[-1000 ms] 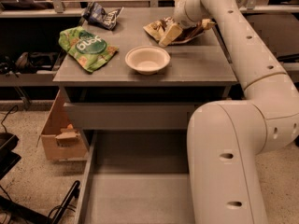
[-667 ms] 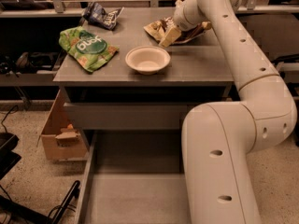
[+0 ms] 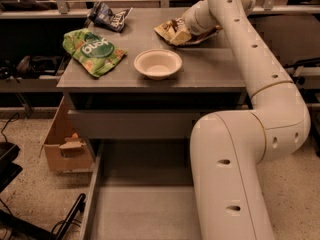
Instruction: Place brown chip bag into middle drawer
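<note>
fingers [image 3: 186,30] lower, at brown chip bag [image 3: 166,31]

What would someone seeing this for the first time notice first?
The big cream robot arm fills the right side, with its gripper at the brown chip bag on the far right of the tabletop. Next come the green bag at the left and the middle drawer, pulled out below.
</note>
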{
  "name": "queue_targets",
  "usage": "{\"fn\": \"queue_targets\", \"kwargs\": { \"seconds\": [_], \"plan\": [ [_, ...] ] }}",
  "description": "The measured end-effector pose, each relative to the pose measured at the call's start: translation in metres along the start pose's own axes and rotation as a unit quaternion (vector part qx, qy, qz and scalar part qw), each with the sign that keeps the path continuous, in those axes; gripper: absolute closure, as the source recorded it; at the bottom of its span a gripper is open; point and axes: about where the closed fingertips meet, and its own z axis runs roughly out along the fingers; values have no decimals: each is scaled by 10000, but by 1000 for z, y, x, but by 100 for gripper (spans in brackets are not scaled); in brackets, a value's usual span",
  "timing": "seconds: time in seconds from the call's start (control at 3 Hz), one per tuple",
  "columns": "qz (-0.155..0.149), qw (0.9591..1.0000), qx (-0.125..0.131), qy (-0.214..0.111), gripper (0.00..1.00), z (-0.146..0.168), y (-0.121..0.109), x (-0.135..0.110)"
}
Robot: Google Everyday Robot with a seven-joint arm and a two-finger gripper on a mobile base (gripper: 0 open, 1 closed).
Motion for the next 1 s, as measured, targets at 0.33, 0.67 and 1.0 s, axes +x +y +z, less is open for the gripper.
{"fn": "queue_targets", "kwargs": {
  "seconds": [0.33,0.67,1.0],
  "plan": [
    [0,10000,0,0,61,0,0,0],
    [0,10000,-1,0,84,0,0,0],
    [0,10000,-1,0,100,0,0,0]
  ]
}}
